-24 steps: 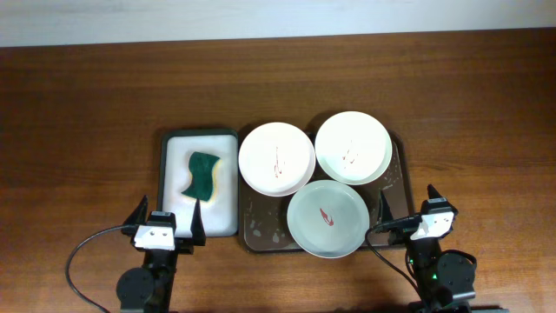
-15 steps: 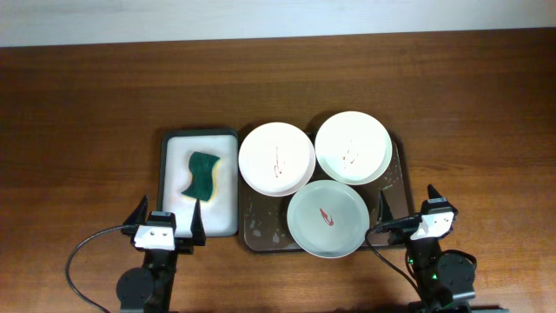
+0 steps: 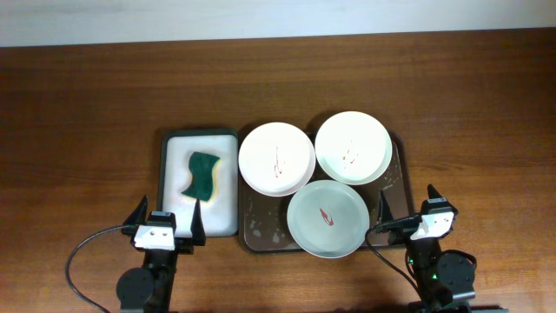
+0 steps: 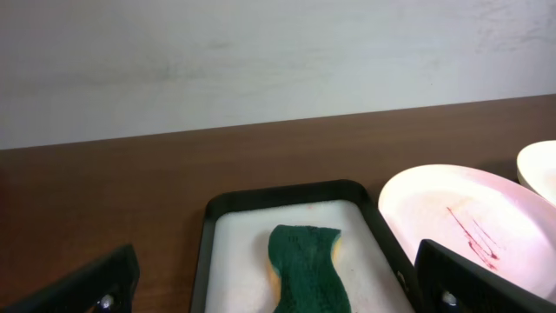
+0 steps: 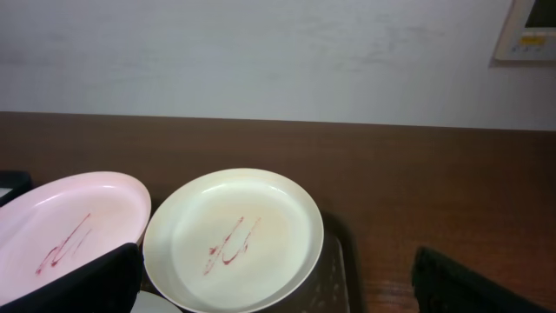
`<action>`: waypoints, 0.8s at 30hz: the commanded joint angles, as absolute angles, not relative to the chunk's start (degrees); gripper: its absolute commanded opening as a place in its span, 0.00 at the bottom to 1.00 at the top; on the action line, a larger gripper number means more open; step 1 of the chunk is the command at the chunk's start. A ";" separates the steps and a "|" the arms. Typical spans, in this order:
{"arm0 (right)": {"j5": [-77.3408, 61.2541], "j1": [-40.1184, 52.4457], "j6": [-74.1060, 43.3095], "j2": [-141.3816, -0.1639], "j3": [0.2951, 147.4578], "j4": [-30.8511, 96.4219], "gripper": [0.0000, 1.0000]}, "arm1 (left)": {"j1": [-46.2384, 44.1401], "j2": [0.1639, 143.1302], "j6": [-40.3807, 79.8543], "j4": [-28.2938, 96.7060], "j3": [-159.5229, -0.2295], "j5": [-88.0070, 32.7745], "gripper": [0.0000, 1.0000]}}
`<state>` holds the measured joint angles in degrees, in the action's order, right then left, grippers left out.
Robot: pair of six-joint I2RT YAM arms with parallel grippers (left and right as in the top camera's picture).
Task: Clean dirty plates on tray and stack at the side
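Overhead, a dark wood-grain worktop [image 3: 87,104] runs back to a plain pale wall [image 3: 278,13]. Toward its front edge the dark tray [image 3: 261,231], flecked with foam, carries three plates [image 3: 276,158]: two white at the back and one green-grey in front, each smeared red. Just left of it sits a white tray [image 3: 174,143] holding a green sponge [image 3: 201,174]. The left fingers [image 3: 139,212] and right fingers [image 3: 383,209] stand spread wide, holding nothing.
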<state>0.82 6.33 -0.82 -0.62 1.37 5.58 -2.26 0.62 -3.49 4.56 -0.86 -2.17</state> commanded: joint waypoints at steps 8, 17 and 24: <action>0.56 6.74 -0.64 -0.21 0.80 5.58 0.99 | -1.91 0.36 -4.40 4.51 -0.49 -3.07 0.99; 0.36 6.74 -0.89 -0.21 0.80 5.19 0.99 | -1.93 0.36 -4.36 4.51 -0.49 -3.40 0.99; -1.04 6.74 -6.31 -2.02 4.60 11.92 0.99 | -1.91 2.83 -2.15 8.32 -2.96 -3.46 1.00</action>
<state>-0.10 6.33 -2.09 -0.82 2.07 7.68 -2.26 0.93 -3.42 5.26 -1.02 -2.42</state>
